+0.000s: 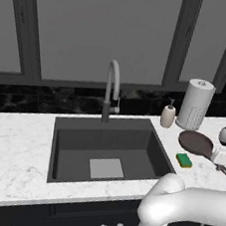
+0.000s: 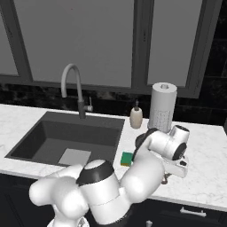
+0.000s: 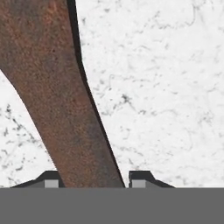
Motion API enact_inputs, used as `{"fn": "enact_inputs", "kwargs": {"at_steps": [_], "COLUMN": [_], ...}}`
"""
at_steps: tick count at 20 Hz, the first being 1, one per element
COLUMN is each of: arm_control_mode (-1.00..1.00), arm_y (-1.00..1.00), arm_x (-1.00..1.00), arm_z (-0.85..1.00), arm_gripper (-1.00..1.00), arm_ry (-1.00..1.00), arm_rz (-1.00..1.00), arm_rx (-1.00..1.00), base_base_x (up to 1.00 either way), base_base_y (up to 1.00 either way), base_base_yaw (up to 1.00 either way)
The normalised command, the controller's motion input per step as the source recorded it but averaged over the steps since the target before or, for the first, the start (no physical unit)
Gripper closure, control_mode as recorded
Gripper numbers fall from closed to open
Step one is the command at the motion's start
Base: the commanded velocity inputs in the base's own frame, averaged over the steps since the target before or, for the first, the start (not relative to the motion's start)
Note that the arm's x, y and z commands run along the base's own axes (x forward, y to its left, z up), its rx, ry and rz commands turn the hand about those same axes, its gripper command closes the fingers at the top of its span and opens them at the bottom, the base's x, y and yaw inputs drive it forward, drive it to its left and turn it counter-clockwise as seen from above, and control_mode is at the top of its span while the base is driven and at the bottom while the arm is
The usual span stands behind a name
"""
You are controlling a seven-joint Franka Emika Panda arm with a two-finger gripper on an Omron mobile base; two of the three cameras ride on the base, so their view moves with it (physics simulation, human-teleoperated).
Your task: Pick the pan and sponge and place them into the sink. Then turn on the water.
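Gripper (image 3: 92, 183) down on counter (image 1: 16, 143), fingers flanking pan (image 1: 195, 142) handle; whether clamped, cannot tell. Sponge (image 1: 183, 160) beside pan, outside sink (image 1: 63, 129).

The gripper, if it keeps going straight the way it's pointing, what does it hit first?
Probably the pan handle: in the hand view it runs between the jaws of the gripper, with the marble counter right behind.
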Motion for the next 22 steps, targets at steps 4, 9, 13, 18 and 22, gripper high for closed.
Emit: {"fn": "enact_inputs", "kwargs": {"at_steps": [4,9,13,18,22], "arm_control_mode": [-1.0,-1.0,-1.0,-1.0,-1.0], "arm_y": [0.03,0.31,0.71,0.54,0.66], "arm_x": [-0.21,-0.61,-0.63,-0.25,-0.19], "arm_z": [0.06,0.29,0.38,0.76,0.67], "arm_gripper": [1.0,1.0,1.0,1.0,1.0], "arm_ry": [-0.05,-0.1,-0.17,-0.02,-0.01], "arm_rz": [0.0,0.0,0.0,0.0,0.0], "arm_rx": [-0.01,-0.08,-0.13,-0.12,-0.08], "base_base_x": [0.0,0.0,0.0,0.0,0.0], "base_base_y": [0.0,0.0,0.0,0.0,0.0], "base_base_yaw": [0.0,0.0,0.0,0.0,0.0]}}
